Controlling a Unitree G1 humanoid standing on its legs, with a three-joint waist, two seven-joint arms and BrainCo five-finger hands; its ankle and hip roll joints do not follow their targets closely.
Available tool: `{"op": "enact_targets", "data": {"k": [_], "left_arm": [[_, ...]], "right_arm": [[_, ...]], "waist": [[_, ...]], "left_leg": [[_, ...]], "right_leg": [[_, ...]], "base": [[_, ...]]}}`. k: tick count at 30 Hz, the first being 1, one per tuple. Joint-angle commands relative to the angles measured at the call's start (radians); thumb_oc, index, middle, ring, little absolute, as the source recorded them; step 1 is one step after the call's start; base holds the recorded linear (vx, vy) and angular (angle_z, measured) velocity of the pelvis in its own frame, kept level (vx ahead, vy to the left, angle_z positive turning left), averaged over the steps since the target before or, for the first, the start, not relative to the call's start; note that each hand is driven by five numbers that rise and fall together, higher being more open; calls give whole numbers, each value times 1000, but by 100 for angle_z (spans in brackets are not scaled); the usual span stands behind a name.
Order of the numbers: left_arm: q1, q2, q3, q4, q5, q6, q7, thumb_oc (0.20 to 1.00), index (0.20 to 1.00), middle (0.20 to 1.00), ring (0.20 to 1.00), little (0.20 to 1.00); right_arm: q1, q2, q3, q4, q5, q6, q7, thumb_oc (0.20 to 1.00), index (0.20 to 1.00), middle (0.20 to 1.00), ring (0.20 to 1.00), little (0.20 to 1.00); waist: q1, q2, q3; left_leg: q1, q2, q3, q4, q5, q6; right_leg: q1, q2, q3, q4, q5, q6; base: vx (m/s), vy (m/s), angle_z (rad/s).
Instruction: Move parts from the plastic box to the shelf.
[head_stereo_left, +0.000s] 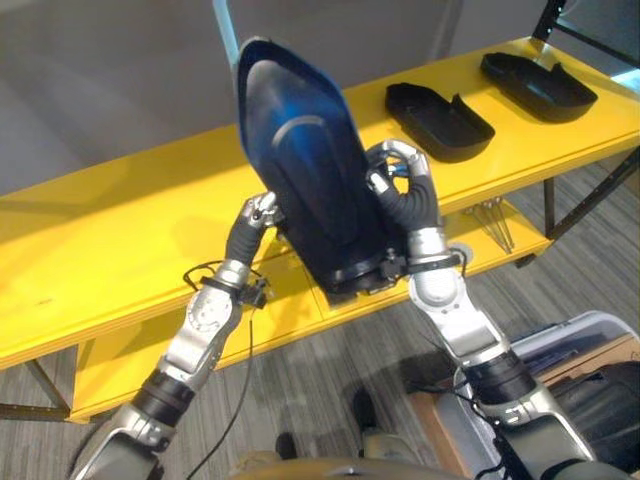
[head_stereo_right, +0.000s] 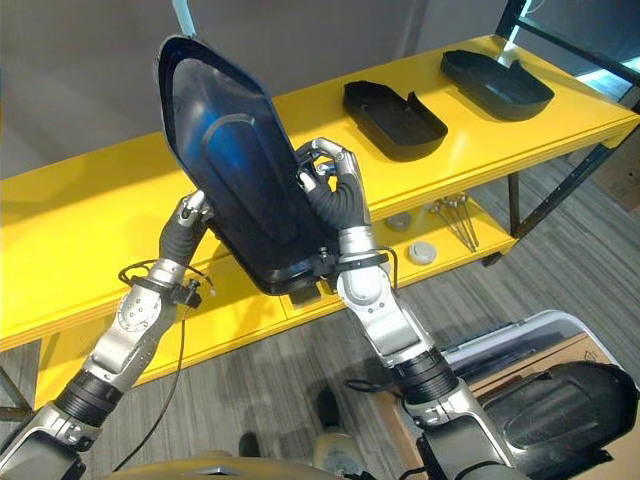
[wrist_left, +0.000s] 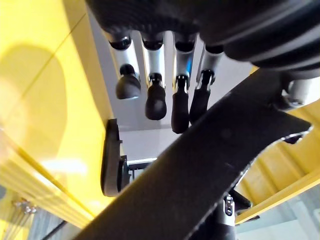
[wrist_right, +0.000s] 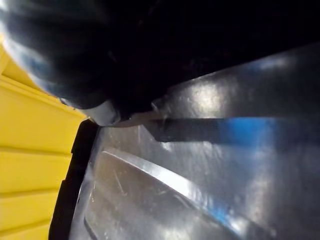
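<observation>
Both hands are up on the big black part (head_stereo_left: 305, 160), a long glossy shell held tilted on end above the front edge of the yellow shelf (head_stereo_left: 120, 230). The right hand (head_stereo_left: 398, 172) sits on the part's right edge, fingers curled over the rim and clamped onto it. The left hand (head_stereo_left: 258, 212) is against the part's lower left edge; in its own wrist view the fingers (wrist_left: 155, 97) hang straight beside the part's dark rim, and it grips the edge (the thumb is hard to make out). Further along the shelf to the right of the held part, two more black parts lie flat on the top board: the nearer one (head_stereo_left: 438, 120), and the farther one (head_stereo_left: 538, 84) well beyond it toward the shelf's end. On the shelf's lower board, below the nearer part, some small metal bits (head_stereo_right: 455, 218) lie.
</observation>
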Motion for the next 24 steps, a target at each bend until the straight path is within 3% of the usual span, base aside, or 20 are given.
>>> {"op": "enact_targets", "data": {"k": [1,11,17,24], "left_arm": [[-38,52,41,18,156,-3,92,200,200,200,200,200],[-97,77,53,11,269,-5,160,200,200,200,200,200],[-119,74,47,26,271,-8,193,200,200,200,200,200],[-230,37,-2,100,228,-14,233,200,200,200,200,200]], "right_arm": [[-41,43,25,-108,6,-155,58,200,200,200,200,200],[-188,40,56,24,32,-147,59,200,200,200,200,200],[-258,60,96,128,24,-126,51,200,200,200,200,200],[-363,70,100,244,27,-101,-11,200,200,200,200,200]], "waist": [[26,-34,-36],[80,-58,-24],[121,-72,-9],[137,-77,20]], "left_leg": [[37,41,-39,33,-112,-35],[14,48,-71,30,-102,-39],[-18,52,-98,27,-90,-41],[-88,56,-126,27,-68,-49]], "right_leg": [[119,-60,-24,170,-321,70],[118,-59,-49,162,-323,69],[99,-56,-69,156,-319,68],[33,-48,-72,163,-309,71]], "base": [[0,0,0],[11,-31,7],[10,-30,15],[-42,-26,12]]}}
